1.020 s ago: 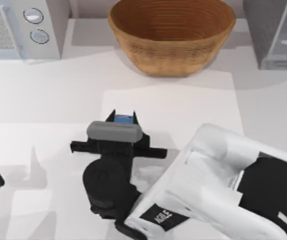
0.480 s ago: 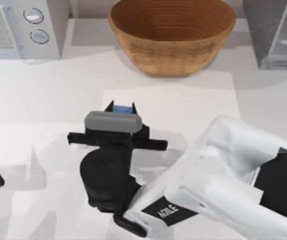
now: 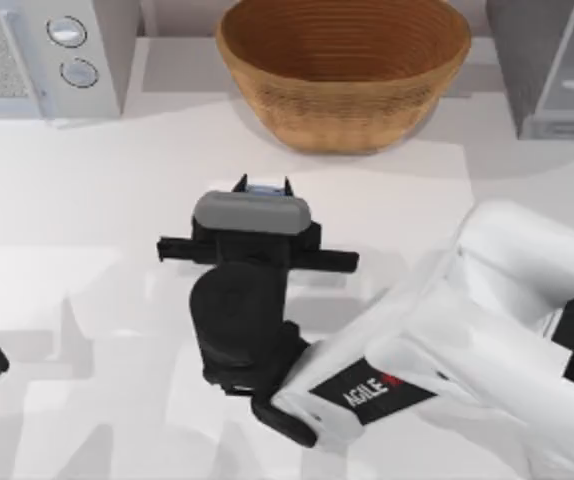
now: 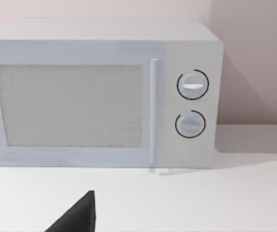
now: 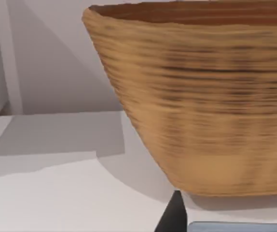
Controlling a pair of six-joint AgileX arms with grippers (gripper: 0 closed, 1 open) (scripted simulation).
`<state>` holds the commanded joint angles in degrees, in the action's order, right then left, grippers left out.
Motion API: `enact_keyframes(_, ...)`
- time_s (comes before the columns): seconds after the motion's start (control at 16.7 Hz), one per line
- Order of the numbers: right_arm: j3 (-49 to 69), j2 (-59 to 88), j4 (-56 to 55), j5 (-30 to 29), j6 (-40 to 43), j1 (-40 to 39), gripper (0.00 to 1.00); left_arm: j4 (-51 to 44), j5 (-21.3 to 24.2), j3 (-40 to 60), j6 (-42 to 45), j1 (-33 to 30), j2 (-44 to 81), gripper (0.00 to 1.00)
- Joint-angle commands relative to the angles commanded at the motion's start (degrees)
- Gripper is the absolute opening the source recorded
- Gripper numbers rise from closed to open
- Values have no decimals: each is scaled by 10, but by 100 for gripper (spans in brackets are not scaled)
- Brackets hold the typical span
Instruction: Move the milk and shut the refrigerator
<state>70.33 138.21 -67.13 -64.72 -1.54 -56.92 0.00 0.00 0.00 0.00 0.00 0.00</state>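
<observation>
Right tool [image 3: 264, 186] carries milk [image 3: 264, 188] toward 12 o'clock, nearer basket [image 3: 343, 70]; clamped on carton's sides. Light, crushable; grip mid-body. Left tool parked at 9.

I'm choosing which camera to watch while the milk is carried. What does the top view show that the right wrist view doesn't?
Top view alone: the right gripper with the milk between its fingers, the microwave at the back left, the refrigerator at the back right, and the parked left arm at the left edge. Right wrist view alone: the basket's outer wall from the side, close ahead. Shared: the basket, the milk and the table.
</observation>
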Motion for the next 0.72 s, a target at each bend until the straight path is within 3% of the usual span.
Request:
enact_keyframes(0.24,-97,-104,4,126,3,115,0,0,0,0,0,0,0,100)
enact_keyframes(0.72,-367,-400,22,499,6,438,0,0,0,0,0,0,0,100)
